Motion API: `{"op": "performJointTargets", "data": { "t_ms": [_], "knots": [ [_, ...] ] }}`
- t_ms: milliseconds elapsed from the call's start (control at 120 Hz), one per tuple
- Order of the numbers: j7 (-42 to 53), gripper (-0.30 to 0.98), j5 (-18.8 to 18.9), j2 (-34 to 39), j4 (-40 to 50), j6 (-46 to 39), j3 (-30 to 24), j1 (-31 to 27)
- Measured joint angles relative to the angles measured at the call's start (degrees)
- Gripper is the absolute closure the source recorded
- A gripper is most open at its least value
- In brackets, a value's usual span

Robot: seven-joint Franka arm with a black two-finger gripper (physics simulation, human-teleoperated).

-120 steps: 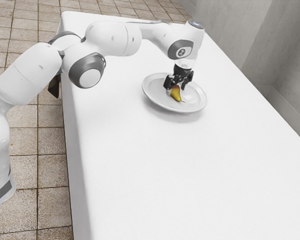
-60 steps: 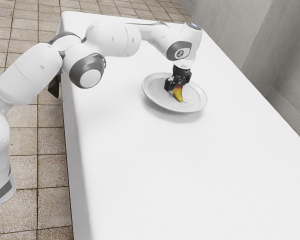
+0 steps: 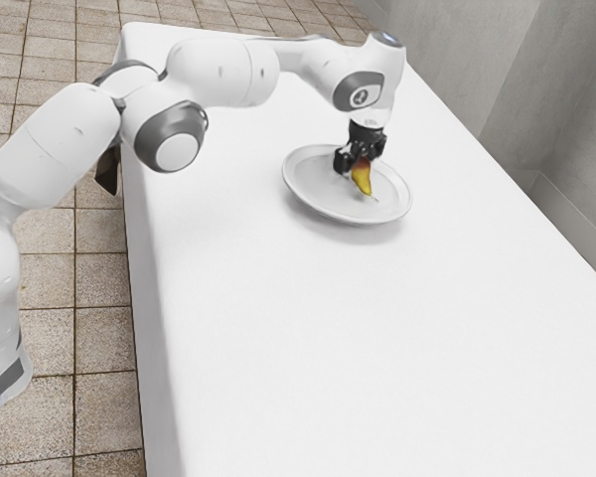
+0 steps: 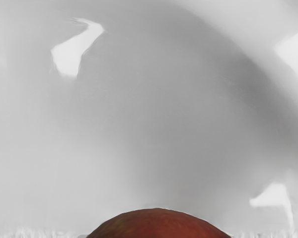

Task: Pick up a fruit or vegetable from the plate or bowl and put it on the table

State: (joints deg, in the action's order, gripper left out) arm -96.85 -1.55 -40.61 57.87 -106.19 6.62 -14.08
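Note:
In the exterior view my gripper (image 3: 359, 165) points down over the white plate (image 3: 313, 186), shut on the upper, reddish end of a yellow-red pear (image 3: 363, 181). The pear's narrow stem end points down, toward the exterior view's right part of the plate. Whether that end touches the plate I cannot tell. In the wrist view the rounded red top of the pear (image 4: 159, 225) shows at the lower edge, against the grey-white surface of the plate (image 4: 154, 124).
The plate stands on a long table with a white cloth (image 3: 358, 338). The table's near long edge runs down the exterior view's left side, beside a tiled floor (image 3: 104, 338). A grey wall (image 3: 566, 129) rises beyond the table at the exterior view's right.
The pear has shifted with my gripper, slightly toward the exterior view's right and upward in the view, and now stands more upright. The plate has not moved.

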Motion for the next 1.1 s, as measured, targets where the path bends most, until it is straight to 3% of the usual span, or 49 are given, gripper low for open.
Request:
{"op": "performJointTargets", "data": {
  "t_ms": [250,475,608,783,933,1100],
  "knots": [
    [-0.03,0.44,0.07,5.41,-0.02,0.82,-4.17,2.04],
    [0.43,0.44,0.15,11.31,0.32,6.45,-8.44,8.29],
    [1.42,0.44,0.18,12.24,1.82,11.01,-13.00,8.93],
    [2.69,0.44,0.38,11.97,5.54,13.86,-14.91,9.65],
    [3.50,0.18,0.55,12.02,6.16,14.89,-15.04,10.15],
    [6.61,0.05,0.36,12.93,6.07,16.19,-15.05,10.12]
  ]
}}
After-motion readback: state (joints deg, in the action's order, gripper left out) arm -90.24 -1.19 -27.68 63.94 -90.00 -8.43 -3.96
